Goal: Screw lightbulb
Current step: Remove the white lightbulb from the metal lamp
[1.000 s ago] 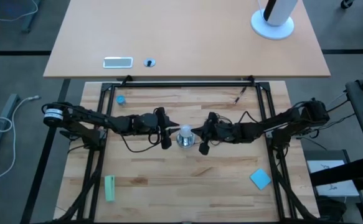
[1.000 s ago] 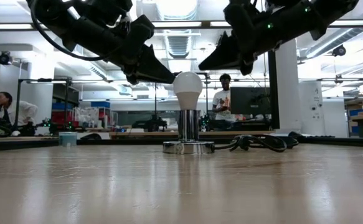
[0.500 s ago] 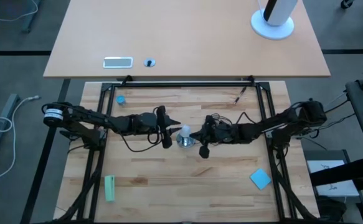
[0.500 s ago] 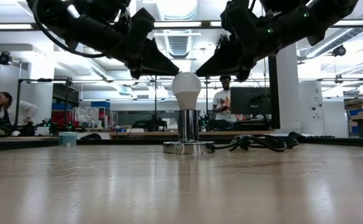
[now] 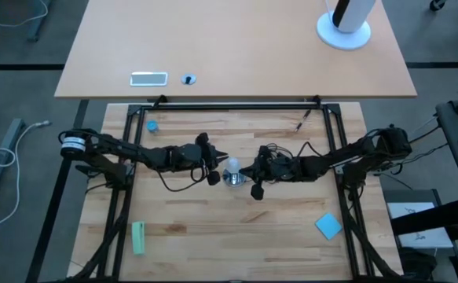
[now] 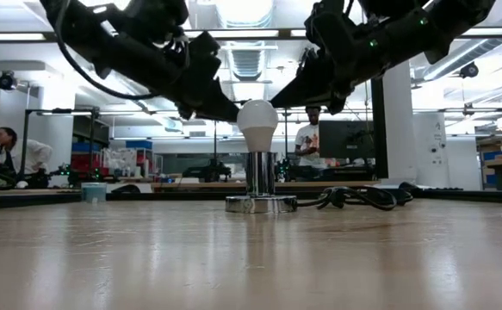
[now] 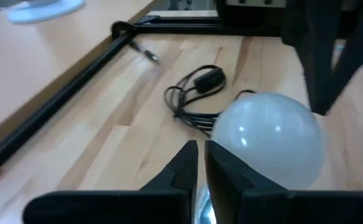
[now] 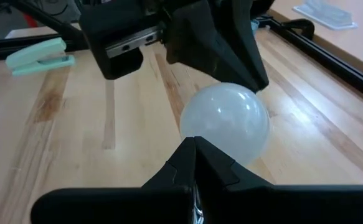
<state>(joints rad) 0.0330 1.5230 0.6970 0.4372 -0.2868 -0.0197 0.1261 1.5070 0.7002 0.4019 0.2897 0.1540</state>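
Observation:
The whitish lightbulb point(image 6: 258, 120) stands upright, its base in the shiny silver socket point(image 6: 260, 185) at the middle of the wooden table. My left gripper point(image 7: 201, 149) is slightly open, still closing, with its tips at the upper left side of the bulb's head point(image 7: 271, 140). My right gripper point(image 8: 193, 142) is shut and comes from the table's right. Its tips are at the upper right side of the head point(image 8: 228, 121). Both grippers slant down toward the bulb point(image 5: 232, 164). My left gripper has its slightly parted fingertips at the upper left side of the bulb's rounded head point(image 6: 242, 114), slanting down from the table's left. The bulb stays upright in the socket. My right gripper has its shut fingertips at the head's upper right side point(image 6: 274, 110), slanting down from the right. I cannot tell whether they touch it.
The socket's black cord point(image 7: 197, 87) lies coiled just beyond the socket, toward the far right. A green stapler point(image 5: 138, 236) lies near left and a blue pad point(image 5: 329, 226) near right. A black frame rail point(image 5: 236, 104) runs along the far edge. People are in the room behind.
My left gripper has tipped a little further down, and its tips now sit lower at the left side of the bulb's head. The bulb and socket have stayed where they were.

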